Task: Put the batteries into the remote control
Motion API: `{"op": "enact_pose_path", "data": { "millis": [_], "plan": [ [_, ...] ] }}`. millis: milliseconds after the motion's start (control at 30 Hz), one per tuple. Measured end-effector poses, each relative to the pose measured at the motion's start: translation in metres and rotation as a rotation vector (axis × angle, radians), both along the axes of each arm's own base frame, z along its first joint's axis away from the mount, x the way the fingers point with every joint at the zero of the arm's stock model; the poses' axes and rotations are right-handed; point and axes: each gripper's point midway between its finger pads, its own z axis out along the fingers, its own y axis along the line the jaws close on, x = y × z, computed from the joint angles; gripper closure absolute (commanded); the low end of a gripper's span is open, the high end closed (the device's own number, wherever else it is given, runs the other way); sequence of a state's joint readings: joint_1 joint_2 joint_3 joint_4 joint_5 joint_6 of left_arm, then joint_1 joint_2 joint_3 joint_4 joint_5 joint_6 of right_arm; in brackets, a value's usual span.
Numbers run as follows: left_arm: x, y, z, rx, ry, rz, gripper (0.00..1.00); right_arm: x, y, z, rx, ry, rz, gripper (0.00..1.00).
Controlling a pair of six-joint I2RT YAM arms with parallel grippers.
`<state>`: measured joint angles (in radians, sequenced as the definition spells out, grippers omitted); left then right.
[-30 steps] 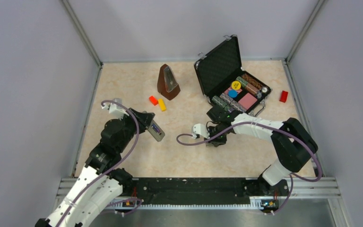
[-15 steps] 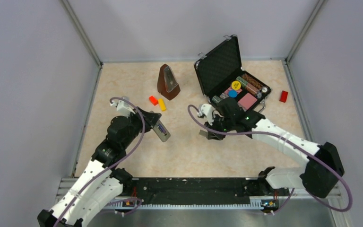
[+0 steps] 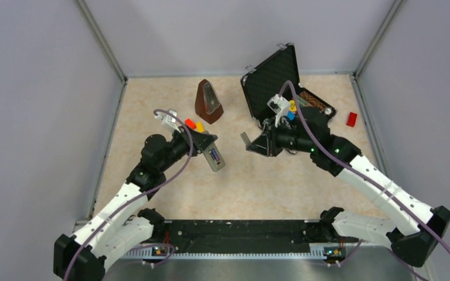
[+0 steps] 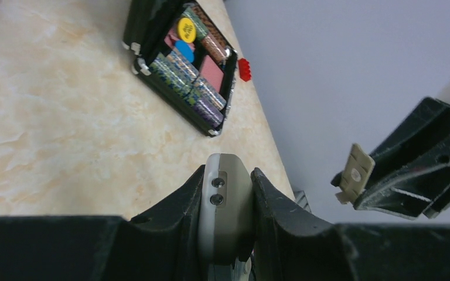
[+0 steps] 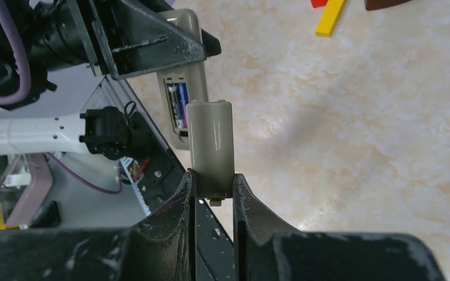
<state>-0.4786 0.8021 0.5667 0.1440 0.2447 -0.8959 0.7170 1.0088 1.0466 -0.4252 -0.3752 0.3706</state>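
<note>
My left gripper (image 3: pixel 206 149) is shut on the remote control (image 3: pixel 214 158), holding it above the table with the grey back up. Its open compartment faces the right wrist view, where a bluish-purple battery (image 5: pixel 178 105) lies inside the remote control (image 5: pixel 183 82); I cannot make out a second one. In the left wrist view the remote control (image 4: pixel 225 199) is clamped between both fingers. My right gripper (image 3: pixel 253 143) is shut on the small flat grey cover piece (image 5: pixel 210 140), also in the air. The cover piece (image 3: pixel 245 139) hangs a short way right of the remote, apart from it.
A brown metronome (image 3: pixel 208 102) stands at the back. Behind my right arm is an open black case (image 3: pixel 272 82) of chips and cards. Red (image 3: pixel 190 124) and yellow (image 3: pixel 200 127) blocks lie beside the left gripper, and another red block (image 3: pixel 351 119) at the far right.
The right arm has risen from the table with the cover piece and swung back toward the case. The left arm has carried the remote rightward and further from the bases.
</note>
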Motion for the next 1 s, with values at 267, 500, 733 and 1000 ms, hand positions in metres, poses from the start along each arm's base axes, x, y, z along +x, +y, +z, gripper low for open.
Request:
{"op": "enact_pose_path", "data": {
  "millis": [267, 500, 733, 1000],
  "plan": [
    [0.002, -0.023, 0.009, -0.062, -0.063, -0.12, 1.0, 0.0, 0.03, -0.005, -0.065, 0.191, -0.055, 1.0],
    [-0.001, -0.026, 0.012, -0.102, -0.087, -0.135, 1.0, -0.01, 0.04, -0.009, -0.144, 0.286, -0.084, 1.0],
    [0.001, -0.026, 0.006, -0.11, -0.055, -0.112, 1.0, -0.025, 0.066, -0.028, -0.264, 0.329, -0.068, 1.0],
    [0.001, -0.021, 0.004, -0.098, -0.049, -0.087, 1.0, -0.023, 0.077, -0.033, -0.346, 0.314, -0.116, 1.0]
  ]
}}
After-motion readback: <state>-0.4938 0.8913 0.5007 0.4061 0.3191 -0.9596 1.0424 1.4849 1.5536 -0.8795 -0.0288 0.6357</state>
